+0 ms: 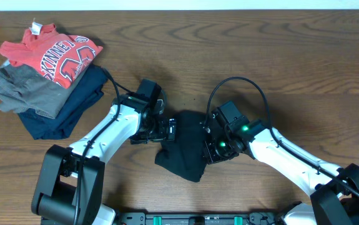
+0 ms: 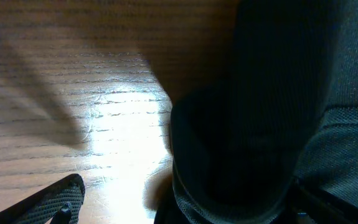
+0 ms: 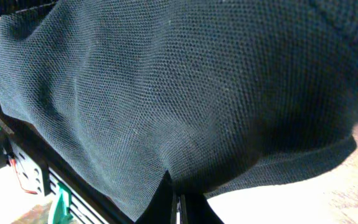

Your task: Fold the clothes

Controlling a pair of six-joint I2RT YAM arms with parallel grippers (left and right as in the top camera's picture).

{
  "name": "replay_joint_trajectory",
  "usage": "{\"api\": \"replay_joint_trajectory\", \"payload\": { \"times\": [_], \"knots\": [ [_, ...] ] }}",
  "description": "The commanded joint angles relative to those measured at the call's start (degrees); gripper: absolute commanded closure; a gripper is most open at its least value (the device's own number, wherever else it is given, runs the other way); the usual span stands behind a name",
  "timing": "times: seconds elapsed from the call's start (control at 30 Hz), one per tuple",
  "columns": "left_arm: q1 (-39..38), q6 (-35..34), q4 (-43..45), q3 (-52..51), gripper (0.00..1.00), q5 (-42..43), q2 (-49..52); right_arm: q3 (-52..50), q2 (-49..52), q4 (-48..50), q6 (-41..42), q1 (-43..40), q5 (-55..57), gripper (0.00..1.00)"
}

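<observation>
**Q:** What lies at the far left of the wooden table [image 1: 260,44]?

**A:** A loose pile of three garments. A red shirt [image 1: 51,56] with white lettering is on top, toward the back. A grey garment [image 1: 23,90] lies under its front edge, and a navy garment [image 1: 67,112] is at the bottom, sticking out toward the middle of the table.

**Q:** And moving right from there?

**A:** The left arm reaches in from the front edge. The left gripper [image 1: 167,130] sits low at the left edge of the black garment [image 1: 185,150]. In the left wrist view, one finger [image 2: 57,199] stands on bare wood, well apart from a dark bunch of cloth. The fingers look spread and are not pinching anything.

**Q:** Where exactly is the black garment?

**A:** It is near the centre of the table, bunched into a crumpled heap between the two grippers. One corner trails toward the front edge. It is well apart from the pile.

**Q:** And on the right?

**A:** The right gripper [image 1: 208,142] is at the heap's right edge. In the right wrist view, its fingers [image 3: 166,202] are close together, clamped on the knit cloth that drapes over them.
</observation>
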Motion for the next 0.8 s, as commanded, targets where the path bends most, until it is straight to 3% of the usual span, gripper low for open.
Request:
{"api": "replay_joint_trajectory", "payload": {
  "times": [0.0,0.17,0.4,0.43,0.53,0.77],
  "knots": [
    [-0.1,-0.5,0.0,-0.6,0.02,0.1,0.4,-0.3,0.1,-2.0,0.1,1.5,4.1,0.99],
    [-0.1,-0.5,0.2,-0.6,0.02,0.1,0.4,-0.3,0.1,-14.3,9.2,-0.5,30.3,0.99],
    [-0.1,-0.9,1.0,-0.6,0.02,0.6,0.4,-0.3,0.1,-12.4,8.2,-2.8,30.2,0.98],
    [-0.1,-0.9,1.0,-0.6,0.02,1.3,0.4,-0.2,0.1,-11.7,7.7,-2.9,30.2,0.97],
    [-0.1,-0.9,1.5,-0.6,0.02,3.2,0.4,-0.2,0.1,-9.1,6.5,-3.3,32.0,0.68],
    [0.3,-0.3,3.8,1.6,0.02,3.2,-0.1,1.5,-0.4,-6.9,2.0,-6.0,33.2,0.61]
  ]
}}
